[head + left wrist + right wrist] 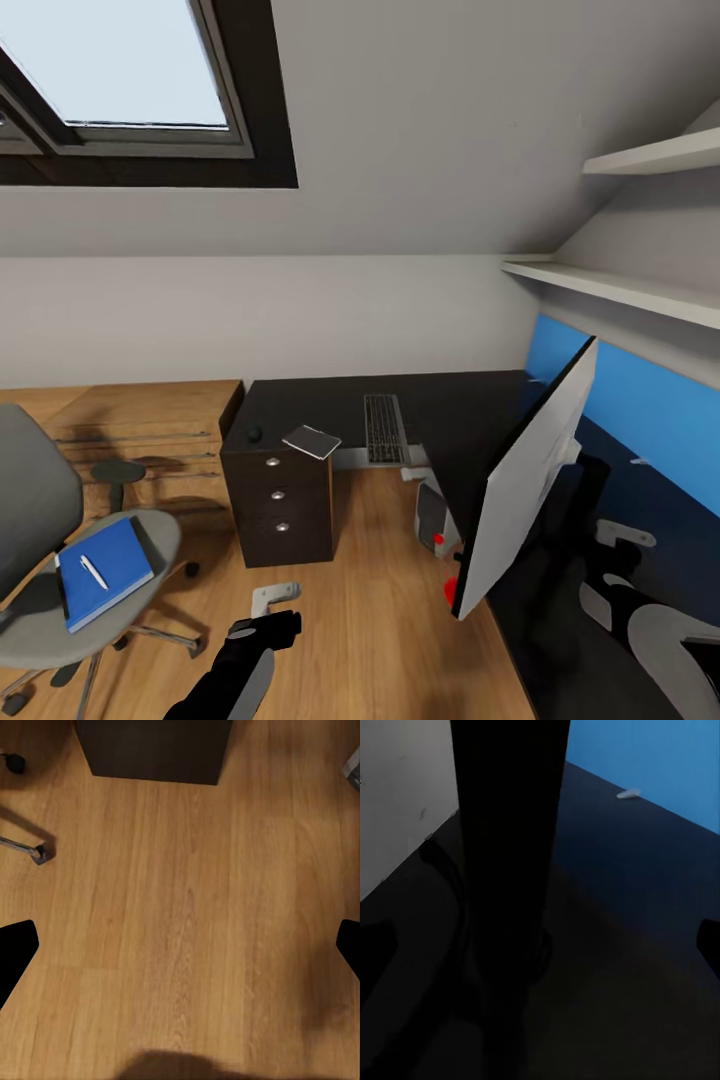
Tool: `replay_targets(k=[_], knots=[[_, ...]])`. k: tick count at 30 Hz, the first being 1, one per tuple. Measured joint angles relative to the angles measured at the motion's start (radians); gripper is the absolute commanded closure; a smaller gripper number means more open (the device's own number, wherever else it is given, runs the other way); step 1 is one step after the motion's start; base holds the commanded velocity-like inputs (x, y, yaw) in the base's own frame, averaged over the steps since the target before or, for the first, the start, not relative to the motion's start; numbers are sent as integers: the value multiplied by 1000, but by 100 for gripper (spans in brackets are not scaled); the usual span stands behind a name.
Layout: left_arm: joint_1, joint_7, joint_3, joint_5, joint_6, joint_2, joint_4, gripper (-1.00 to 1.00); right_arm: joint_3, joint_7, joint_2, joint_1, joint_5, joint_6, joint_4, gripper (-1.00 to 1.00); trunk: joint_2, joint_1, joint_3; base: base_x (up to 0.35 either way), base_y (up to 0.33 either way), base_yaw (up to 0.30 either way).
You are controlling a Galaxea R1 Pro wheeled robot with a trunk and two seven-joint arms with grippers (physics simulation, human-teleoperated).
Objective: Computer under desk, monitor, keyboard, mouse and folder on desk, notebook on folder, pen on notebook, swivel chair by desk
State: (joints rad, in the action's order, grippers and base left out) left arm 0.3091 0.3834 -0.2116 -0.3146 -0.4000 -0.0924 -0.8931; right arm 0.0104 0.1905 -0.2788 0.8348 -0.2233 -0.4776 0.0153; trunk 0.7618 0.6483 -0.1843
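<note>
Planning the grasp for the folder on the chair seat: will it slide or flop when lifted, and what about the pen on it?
The folder looks thin and flat, so it would probably flex if gripped by one edge. It overhangs the swivel chair seat at the front, which likely offers a graspable edge. The pen lies loose on top and would probably roll off if the folder tilts.

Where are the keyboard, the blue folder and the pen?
keyboard (pixel 384 428): head view, middle of its key rows.
folder (pixel 112 575): head view, bare blue cover.
pen (pixel 93 572): head view, middle of its white shaft.
</note>
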Motion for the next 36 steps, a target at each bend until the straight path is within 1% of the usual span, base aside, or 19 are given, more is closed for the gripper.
replay_targets(k=[6,11,18,19,21,24,36], knots=[[0,0,0,0,-1,0,0,-100,0,3,0,0,0,1,0,-100,0,0,0,40,0,0],[0,1,0,0,0,0,0,-100,0,3,0,0,0,2,0,-100,0,0,0,213,0,0],[0,1,0,0,-1,0,0,-100,0,4,-2,0,0,4,0,-100,0,0,0,41,-3,0],[0,1,0,0,-1,0,0,-100,0,5,-3,0,0,4,0,-100,0,0,0,174,-60,0],[0,1,0,0,0,0,2,-100,0,5,-14,0,0,5,0,-100,0,0,0,199,-77,0],[0,0,-1,0,-1,0,4,-100,0,6,-20,0,0,6,0,-100,0,0,0,107,-42,0],[0,0,-1,0,-1,0,8,-100,0,6,-26,0,-1,6,-1,-100,0,0,0,30,-7,0]])
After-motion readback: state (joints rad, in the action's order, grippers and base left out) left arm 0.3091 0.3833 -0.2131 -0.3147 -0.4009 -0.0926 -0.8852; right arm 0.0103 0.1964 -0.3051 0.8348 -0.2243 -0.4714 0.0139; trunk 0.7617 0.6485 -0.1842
